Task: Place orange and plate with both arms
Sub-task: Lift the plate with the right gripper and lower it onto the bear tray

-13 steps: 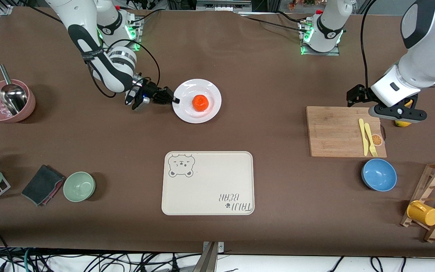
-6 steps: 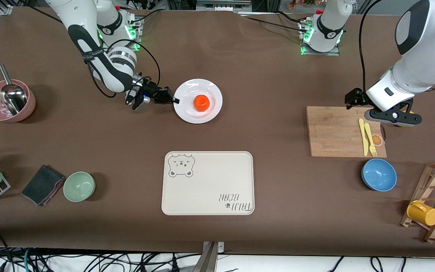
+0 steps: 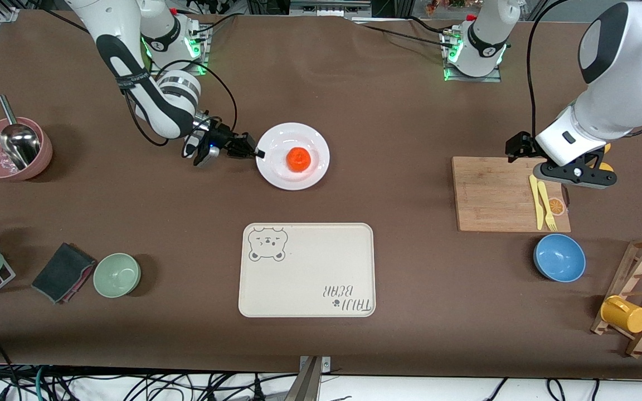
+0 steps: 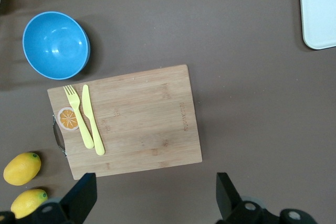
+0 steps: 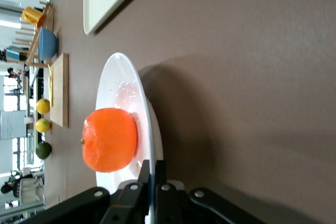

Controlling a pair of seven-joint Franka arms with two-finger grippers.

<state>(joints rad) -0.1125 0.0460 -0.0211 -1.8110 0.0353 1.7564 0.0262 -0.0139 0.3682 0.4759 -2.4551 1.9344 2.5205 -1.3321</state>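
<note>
The white plate [image 3: 293, 174] sits between the robot bases and the bear tray, with the orange [image 3: 298, 159] on its middle. My right gripper [image 3: 257, 152] is shut on the plate's rim at the side toward the right arm's end. In the right wrist view the fingers [image 5: 153, 174] pinch the rim of the plate [image 5: 126, 93], the orange [image 5: 109, 140] sits just past them, and a shadow lies under the plate. My left gripper [image 3: 574, 178] hangs open over the cutting board's edge, its fingers [image 4: 79, 203] wide apart with nothing between them.
The cream bear tray [image 3: 306, 270] lies nearer the front camera than the plate. A cutting board [image 3: 494, 192] carries a yellow knife and fork [image 3: 541, 200]. Blue bowl [image 3: 559, 257], green bowl [image 3: 117, 274], pink bowl with ladle [image 3: 11, 149], mug rack [image 3: 633, 303] and lemons [image 4: 22, 168] surround them.
The right gripper closed on the plate's rim, and plate and orange shifted a little toward the front camera. The left gripper sank slightly over the board.
</note>
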